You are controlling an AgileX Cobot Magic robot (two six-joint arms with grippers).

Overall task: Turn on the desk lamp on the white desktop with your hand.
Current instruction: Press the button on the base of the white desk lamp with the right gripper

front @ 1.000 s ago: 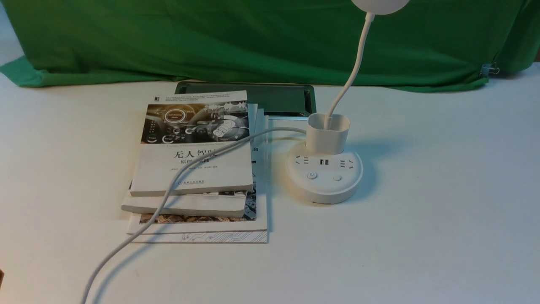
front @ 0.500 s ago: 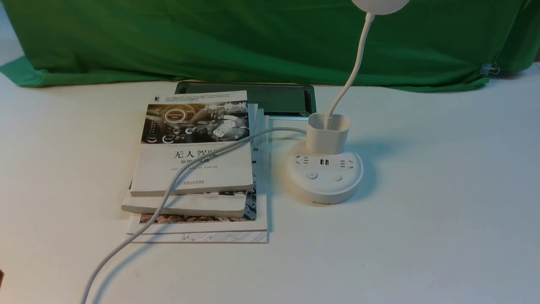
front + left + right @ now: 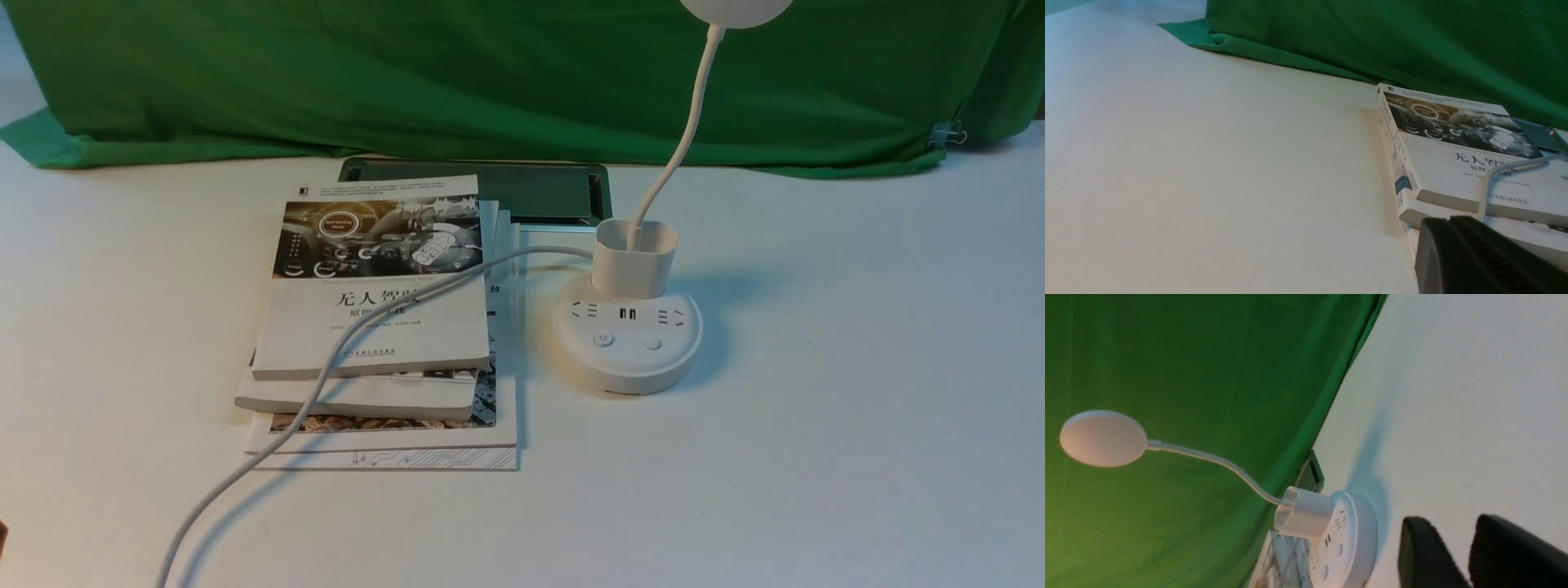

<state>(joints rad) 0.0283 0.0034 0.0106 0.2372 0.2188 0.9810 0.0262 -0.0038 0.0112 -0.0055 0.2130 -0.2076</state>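
Note:
The desk lamp stands right of centre on the white desktop [image 3: 857, 408]. Its round base [image 3: 627, 347] carries sockets, USB ports and two buttons [image 3: 603, 340]. A cup holder [image 3: 635, 260] sits on it, and a thin gooseneck [image 3: 690, 114] rises to the head [image 3: 735, 8]. Neither gripper shows in the front view. In the right wrist view my right gripper [image 3: 1453, 522] is open with nothing between its fingers. It hangs over bare desktop beside the lamp base [image 3: 1347, 535], apart from it, and the head [image 3: 1102, 437] looks dull. My left gripper [image 3: 1449, 218] is shut and empty, near the books.
A stack of books [image 3: 375, 327] lies left of the lamp, with the lamp's white cable [image 3: 326, 367] running over it to the front edge. A dark flat panel [image 3: 531, 192] sits behind the books. Green cloth [image 3: 490, 73] closes off the back.

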